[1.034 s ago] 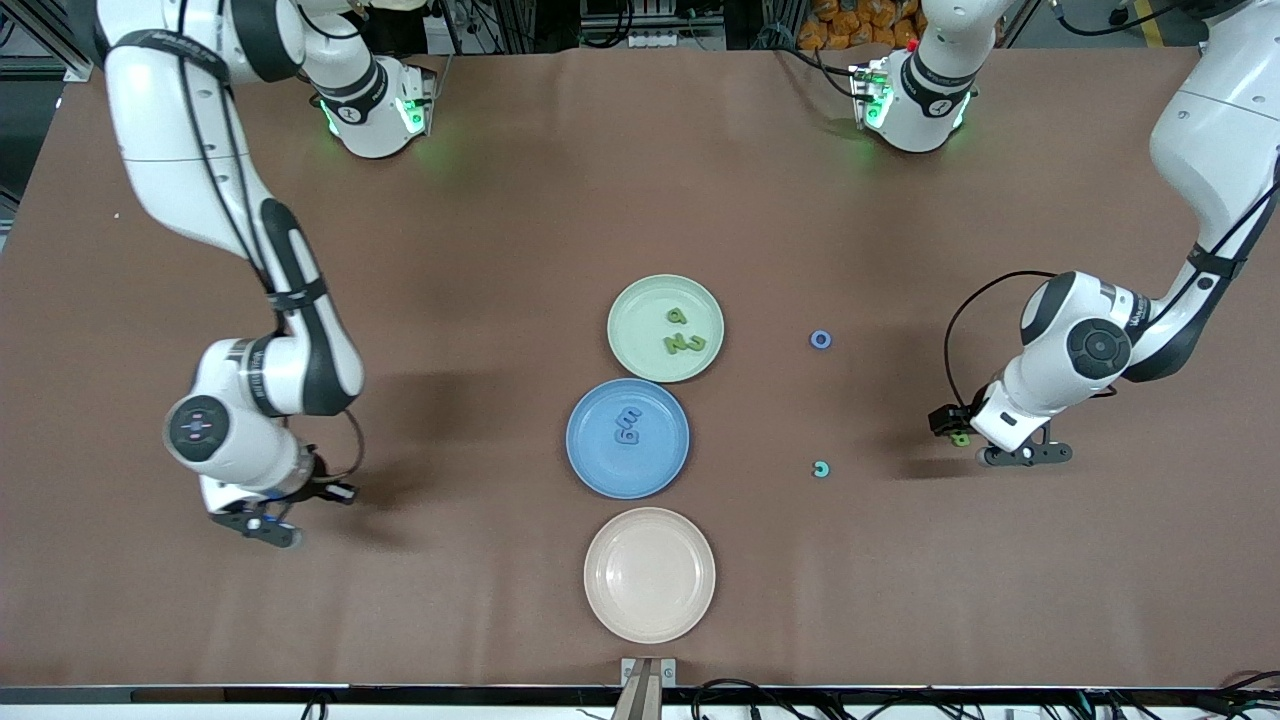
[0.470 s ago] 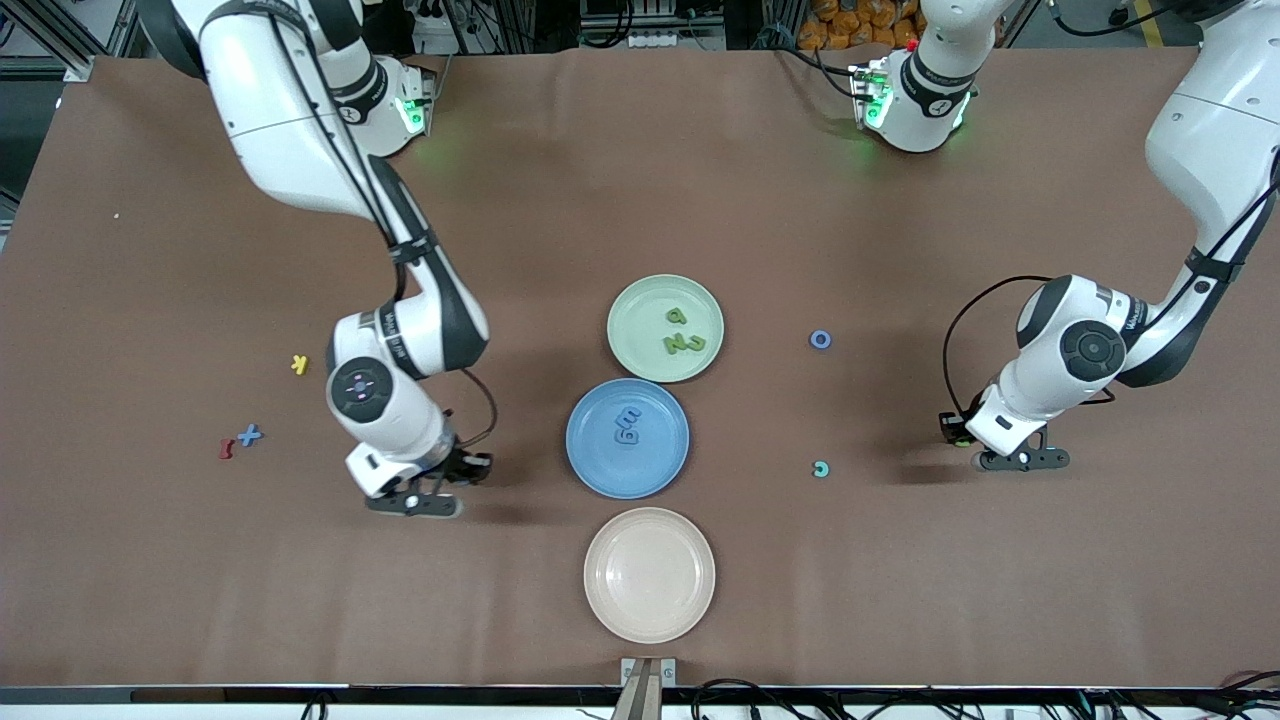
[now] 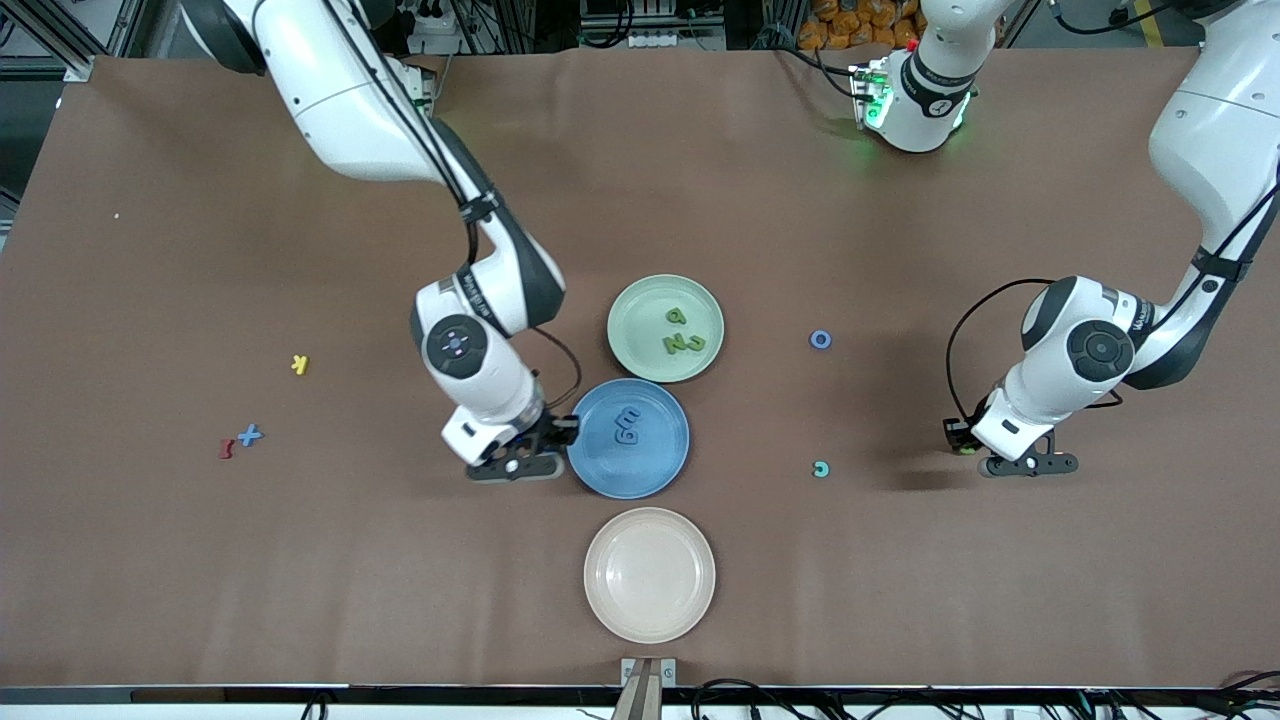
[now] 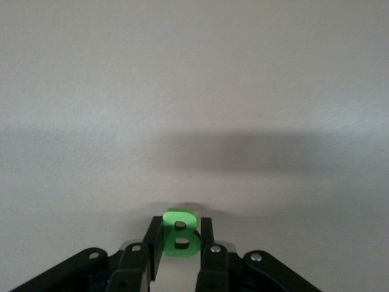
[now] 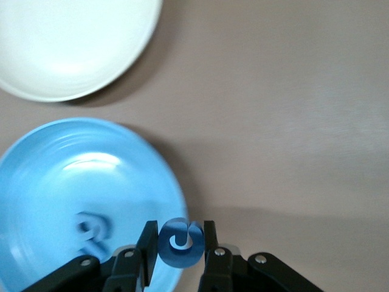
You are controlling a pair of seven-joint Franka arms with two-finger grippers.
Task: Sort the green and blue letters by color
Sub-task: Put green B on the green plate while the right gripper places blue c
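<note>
Left gripper [image 4: 176,243] pinching green B [image 4: 178,234], right gripper [image 5: 179,243] clamping blue letter [image 5: 180,242], perhaps C, over blue plate's [image 3: 600,470] rim

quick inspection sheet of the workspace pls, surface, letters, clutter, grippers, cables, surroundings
surface: brown table; green plate, blue plate and cream plate in a row.
job's things: green letters on green plate, blue letters on blue plate; blue ring, teal C, blue X loose.
clutter: yellow K, red letter.
grippers: left gripper shut on green B; right gripper shut on blue letter at blue plate's rim.
cables: black loops on both wrists.
surroundings: metal racks, equipment and orange packages behind the table.
</note>
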